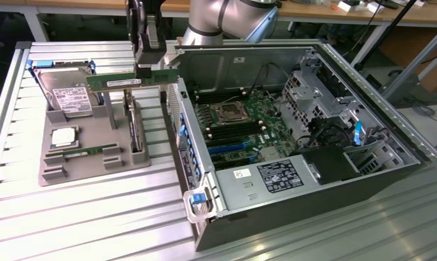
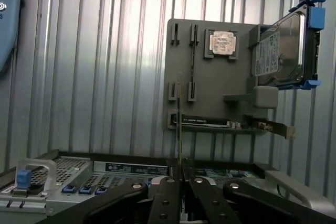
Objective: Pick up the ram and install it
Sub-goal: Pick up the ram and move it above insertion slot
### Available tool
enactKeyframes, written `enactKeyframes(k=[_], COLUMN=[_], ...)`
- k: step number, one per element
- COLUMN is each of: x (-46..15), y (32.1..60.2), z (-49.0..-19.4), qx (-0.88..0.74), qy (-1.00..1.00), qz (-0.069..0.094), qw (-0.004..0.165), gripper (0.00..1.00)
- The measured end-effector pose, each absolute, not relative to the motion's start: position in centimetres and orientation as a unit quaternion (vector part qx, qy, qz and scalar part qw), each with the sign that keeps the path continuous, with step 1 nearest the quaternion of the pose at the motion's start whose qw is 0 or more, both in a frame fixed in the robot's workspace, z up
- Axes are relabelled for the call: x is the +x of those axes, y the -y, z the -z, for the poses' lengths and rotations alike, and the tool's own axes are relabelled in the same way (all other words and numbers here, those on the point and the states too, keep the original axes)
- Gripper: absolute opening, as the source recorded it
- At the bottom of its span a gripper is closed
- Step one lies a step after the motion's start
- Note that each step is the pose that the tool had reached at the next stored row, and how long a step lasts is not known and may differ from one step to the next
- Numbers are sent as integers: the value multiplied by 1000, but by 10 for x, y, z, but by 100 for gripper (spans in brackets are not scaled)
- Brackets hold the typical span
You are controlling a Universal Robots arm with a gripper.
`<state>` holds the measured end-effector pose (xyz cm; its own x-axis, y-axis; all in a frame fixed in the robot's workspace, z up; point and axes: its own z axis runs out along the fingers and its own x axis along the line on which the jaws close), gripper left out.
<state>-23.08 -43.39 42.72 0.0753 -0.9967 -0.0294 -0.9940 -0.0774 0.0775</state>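
Note:
My gripper (image 1: 146,68) hangs above the grey parts holder (image 1: 94,136), shut on the ram (image 1: 131,81), a long green stick held level in the air just to the exterior view's left of the open computer case (image 1: 291,136). In the wrist view the ram (image 2: 179,124) shows edge-on as a thin line rising from between the black fingers (image 2: 167,192) of the gripper (image 2: 181,174). Inside the case lies the motherboard (image 1: 240,125) with its dark memory slots beside the CPU socket (image 1: 228,112).
The holder also carries a hard drive (image 1: 67,92), a silver CPU chip (image 1: 64,137), a second green stick (image 1: 84,152) and an upright card (image 1: 135,130). The case's side wall (image 1: 178,114) stands between holder and motherboard. Ribbed aluminium table (image 1: 80,217) lies all around.

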Motion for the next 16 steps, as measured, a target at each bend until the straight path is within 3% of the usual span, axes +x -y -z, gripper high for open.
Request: enactKeyframes(k=[16], x=[-212], y=[434], z=[-427], qx=[733], qy=[679], qz=[38], qw=[19], gripper=[13])
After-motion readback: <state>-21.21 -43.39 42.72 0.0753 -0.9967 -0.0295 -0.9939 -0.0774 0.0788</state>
